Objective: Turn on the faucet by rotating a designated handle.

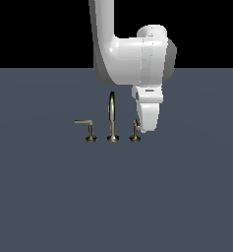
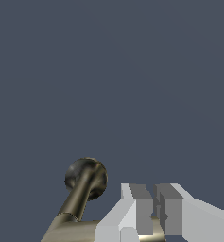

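Jaws look nearly together from my wrist feed: the two grey fingers (image 2: 142,215) stand side by side with only a thin slit between them, and the brass arm of the handle (image 2: 80,196) runs under them rather than through that slit, so I read the gripper (image 2: 155,222) as narrowed and holding nothing. Whether a finger touches the brass I cannot tell. The lever's stem rises to its round base, seen as a dark ball just off the fingers.

On my exterior feed the handle (image 1: 135,132) sits a little right of frame centre, its arm foreshortened, with the white gripper (image 1: 143,129) pressed up against its right side and partly covering it. The faucet (image 1: 112,118) spreads leftward from there: the tall arched spout in the middle, then the twin lever (image 1: 87,129) at centre-left, its thin arm pointing toward the frame's left. All three bases stand in a row on the grey floor (image 1: 49,197). The arm (image 1: 130,54) comes down from the top centre.
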`<state>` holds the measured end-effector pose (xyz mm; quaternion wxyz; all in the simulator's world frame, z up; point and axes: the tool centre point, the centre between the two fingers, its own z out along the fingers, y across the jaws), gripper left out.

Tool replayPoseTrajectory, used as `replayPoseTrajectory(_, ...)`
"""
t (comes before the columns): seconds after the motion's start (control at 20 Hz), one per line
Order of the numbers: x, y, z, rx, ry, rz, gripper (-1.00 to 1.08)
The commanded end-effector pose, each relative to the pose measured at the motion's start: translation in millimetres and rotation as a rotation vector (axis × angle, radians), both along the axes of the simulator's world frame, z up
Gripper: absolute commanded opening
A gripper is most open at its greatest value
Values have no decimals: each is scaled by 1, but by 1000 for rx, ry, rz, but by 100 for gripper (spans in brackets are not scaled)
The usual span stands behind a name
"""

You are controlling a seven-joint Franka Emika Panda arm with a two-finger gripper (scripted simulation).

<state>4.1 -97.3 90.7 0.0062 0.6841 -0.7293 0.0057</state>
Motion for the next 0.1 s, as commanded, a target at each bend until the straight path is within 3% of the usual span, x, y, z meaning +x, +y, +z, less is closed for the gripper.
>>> replayPoseTrajectory(0.0, 8, 51, 0, 16, -1, 57, -100)
replayPoseTrajectory(0.05, 8, 51, 0, 16, -1, 57, -100)
